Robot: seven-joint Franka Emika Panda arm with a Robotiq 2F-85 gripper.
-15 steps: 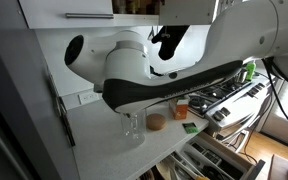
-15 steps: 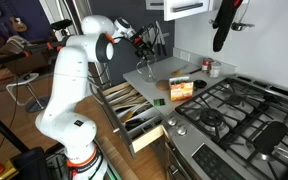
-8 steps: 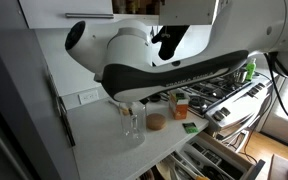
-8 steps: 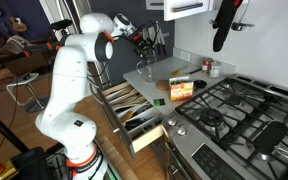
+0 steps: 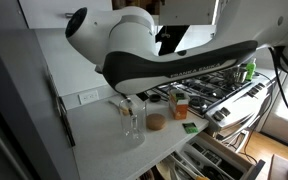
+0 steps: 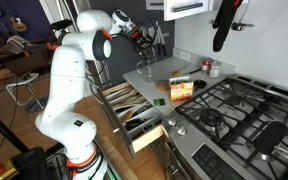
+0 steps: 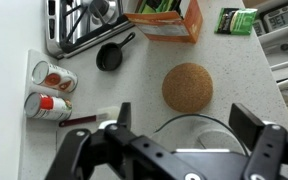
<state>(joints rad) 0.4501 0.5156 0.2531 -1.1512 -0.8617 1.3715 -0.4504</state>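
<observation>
Glass (image 7: 196,128) stands upright on the worktop (image 7: 244,70), toward the end farthest from the stove (image 7: 84,25). The pincer (image 7: 184,118) hangs directly above it with its fingers (image 7: 119,115) spread wide apart, one on each side of the rim and clear of it. Nothing is held.

Surrounding items, wrist view:
- A round cork mat (image 7: 188,87) lies flat just beside the glass, on the stove side.
- An orange box (image 7: 169,18) sits beyond the mat, close to the stove edge of the worktop.
- A green packet (image 7: 236,21) lies flat near the front edge, beside the box.
- A small black pan (image 7: 110,57) rests between the mat and the stove grate.
- Two jars (image 7: 52,76) stand upright along the back edge, next to each other.

Obstructions: in an exterior view the white arm (image 5: 164,60) fills the upper middle of the picture and hides most of the pincer; the glass (image 5: 131,122), the mat, the box and the packet show beneath it.

View differences: the pan and the jars appear in the wrist view and in an exterior view. The open drawer (image 6: 129,105) below the front edge, filled with utensils, shows in both exterior views. Only an exterior view shows the whole arm and the stove top (image 6: 234,105).
</observation>
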